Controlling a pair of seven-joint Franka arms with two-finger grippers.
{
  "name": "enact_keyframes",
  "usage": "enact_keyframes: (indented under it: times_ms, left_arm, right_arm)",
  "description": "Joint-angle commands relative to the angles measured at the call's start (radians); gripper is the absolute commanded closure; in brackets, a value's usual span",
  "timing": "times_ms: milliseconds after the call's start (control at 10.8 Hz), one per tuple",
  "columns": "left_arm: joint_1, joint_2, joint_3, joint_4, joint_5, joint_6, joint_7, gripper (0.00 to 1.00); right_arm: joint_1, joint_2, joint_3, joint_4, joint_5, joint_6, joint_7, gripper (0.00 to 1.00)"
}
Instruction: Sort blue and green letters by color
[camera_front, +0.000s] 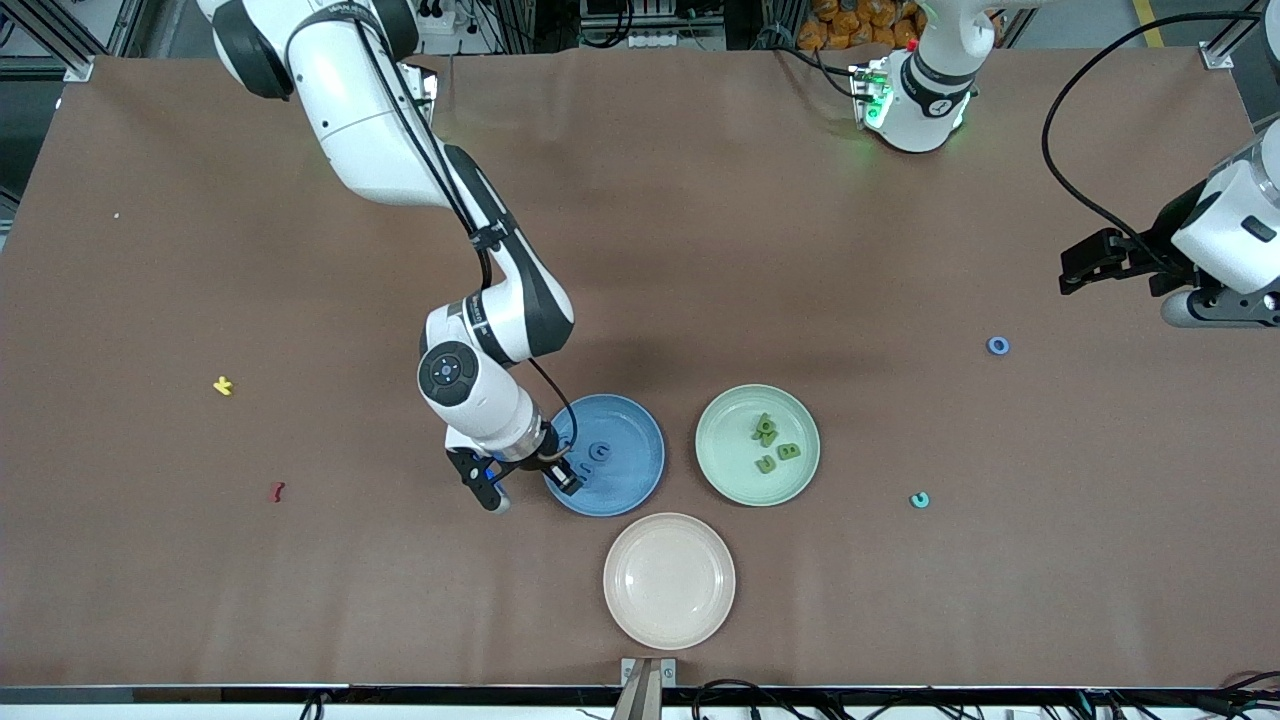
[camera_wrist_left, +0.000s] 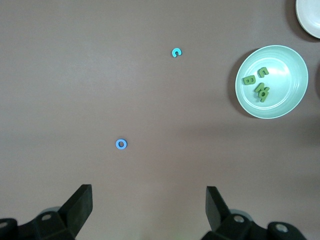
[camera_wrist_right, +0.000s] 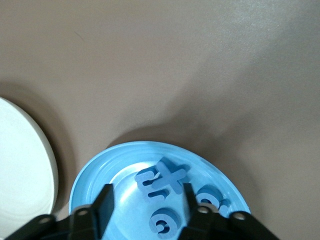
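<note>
- The right gripper (camera_front: 560, 478) hangs low over the round blue plate (camera_front: 630, 480), at the plate's edge toward the right arm's end of the counter (camera_front: 700, 250).
- Its fingers (camera_wrist_right: 104, 202) stand parted in the right wrist view, grasping nothing; a flat periwinkle-blue foam letter X (camera_wrist_right: 167, 179) lies between them on the plate, propped on another blue letter (camera_wrist_right: 145, 179).
- Two more blue foam letters, curled like a G (camera_wrist_right: 164, 223) and a rounded one (camera_wrist_right: 210, 197), rest flat in the same plate.
- The olive-green foam letters (camera_front: 770, 442), small, thick and blocky, with a B among them, lie clustered in the pale green plate (camera_front: 720, 450) beside the blue one, toward the left arm's end.
- A blue ring-shaped foam letter O (camera_front: 998, 346) lies on the bare counter, well apart from the plates toward the left arm's end.
- A teal foam letter C (camera_front: 919, 500) sits nearer the front camera than the O.
- The left gripper (camera_wrist_left: 149, 205) waits over the counter near the O, its fingers spread wide and released.
- A cream plate (camera_front: 620, 600) sits nearest the front camera.
</note>
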Motion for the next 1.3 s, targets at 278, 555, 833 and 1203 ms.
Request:
enact_keyframes:
  times_ms: [278,555,833,1203]
  left_arm:
    - [0.006,0.003,-0.001,0.003,-0.008,0.006,0.022,0.0]
    - [0.006,0.003,-0.001,0.003,-0.008,0.006,0.022,0.0]
    - [0.006,0.003,-0.001,0.003,-0.008,0.006,0.022,0.0]
    - [0.006,0.003,-0.001,0.003,-0.008,0.006,0.022,0.0]
  right_arm:
    - [-0.081,-0.054,-0.011,0.004,-0.154,-0.194,-0.245,0.0]
    - [-0.175,-0.146,-0.01,-0.127,-0.157,-0.224,-0.592,0.0]
    - [-0.227,-0.281,-0.008,-0.337,-0.242,-0.149,-0.75,0.0]
    - [-0.417,-0.462,0.155,-0.571,-0.428,-0.101,-0.756,0.0]
